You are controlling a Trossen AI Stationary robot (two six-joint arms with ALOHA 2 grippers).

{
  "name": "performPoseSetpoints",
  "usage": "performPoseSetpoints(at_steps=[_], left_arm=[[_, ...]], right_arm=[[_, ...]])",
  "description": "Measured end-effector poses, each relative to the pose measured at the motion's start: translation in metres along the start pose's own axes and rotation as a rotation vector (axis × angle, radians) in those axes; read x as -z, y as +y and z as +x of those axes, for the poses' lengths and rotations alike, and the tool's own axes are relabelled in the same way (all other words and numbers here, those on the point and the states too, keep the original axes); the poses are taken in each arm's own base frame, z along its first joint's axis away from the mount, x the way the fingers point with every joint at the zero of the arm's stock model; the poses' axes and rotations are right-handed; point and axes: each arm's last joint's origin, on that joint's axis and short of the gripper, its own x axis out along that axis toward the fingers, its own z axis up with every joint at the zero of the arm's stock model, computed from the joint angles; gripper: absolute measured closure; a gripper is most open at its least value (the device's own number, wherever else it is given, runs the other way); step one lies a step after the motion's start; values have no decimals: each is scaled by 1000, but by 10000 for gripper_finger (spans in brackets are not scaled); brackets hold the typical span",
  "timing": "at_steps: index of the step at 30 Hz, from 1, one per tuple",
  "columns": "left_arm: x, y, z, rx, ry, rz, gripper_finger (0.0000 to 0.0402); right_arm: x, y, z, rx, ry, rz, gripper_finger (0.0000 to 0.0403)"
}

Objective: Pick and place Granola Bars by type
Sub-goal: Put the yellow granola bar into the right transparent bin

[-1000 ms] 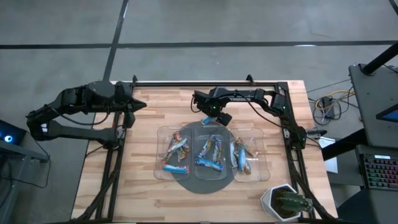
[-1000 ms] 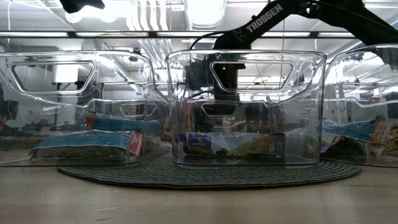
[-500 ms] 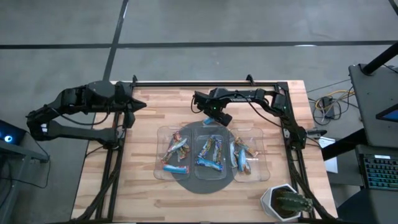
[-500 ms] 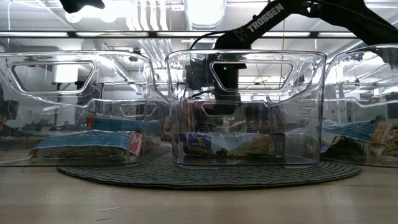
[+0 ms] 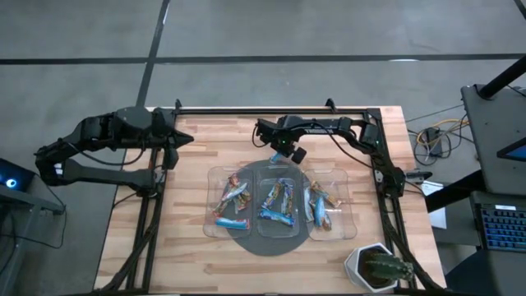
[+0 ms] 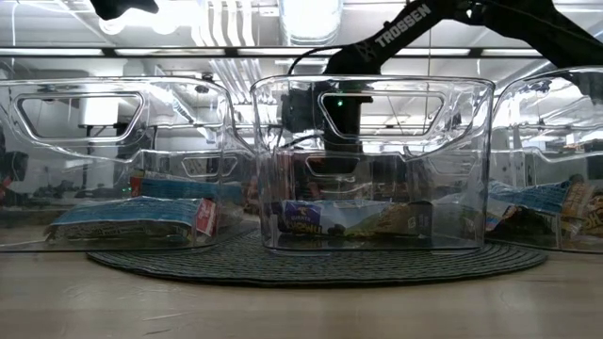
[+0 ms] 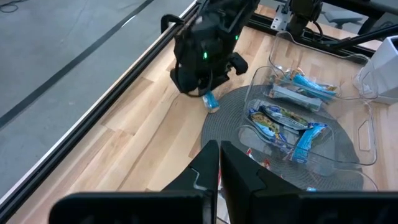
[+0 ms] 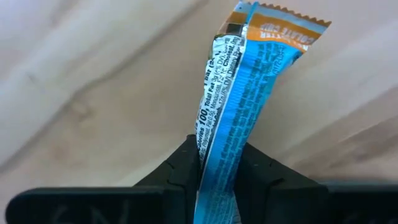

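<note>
My right gripper (image 5: 280,154) points down just beyond the far side of the middle clear tray (image 5: 278,174) and is shut on a blue granola bar (image 8: 239,81) with an orange end. Its dark body also shows through the middle tray in the low view (image 6: 337,141). Three clear trays on a round dark mat (image 5: 275,243) hold more granola bars: left (image 5: 232,200), middle (image 5: 277,204), right (image 5: 320,204). My left gripper (image 7: 219,163) is shut with nothing in it, raised over the table's far left part (image 5: 185,138). My right gripper pinches the blue bar's wrapper between its two fingers (image 8: 181,167). The fingers come from above, pointing down. The bar lies roughly level between them, its orange end (image 8: 283,28) sticking out to the side; whether that end rests on the wood I cannot tell.
A white pot with a cactus (image 5: 376,267) stands at the near right corner. Bare wood (image 5: 209,148) lies between the trays and the left arm. A black frame rail (image 5: 271,108) runs along the far edge.
My right gripper has stayed in place beyond the middle tray and has shut its fingers on the blue bar.
</note>
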Motion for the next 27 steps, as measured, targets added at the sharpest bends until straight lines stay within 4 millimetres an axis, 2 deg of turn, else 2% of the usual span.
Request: performPoseSetpoints(at_steps=[10,18,27], left_arm=[[0,0,0,-3,1,1,402],[0,0,0,-3,2,8,402],[0,0,0,-3,2,12,402]], right_arm=[[-6,4,-50,-123,-42,-137,335],[-14,-5,-117,-283,-80,-398,341],[-20,-40,-204,-498,-71,-717,343]])
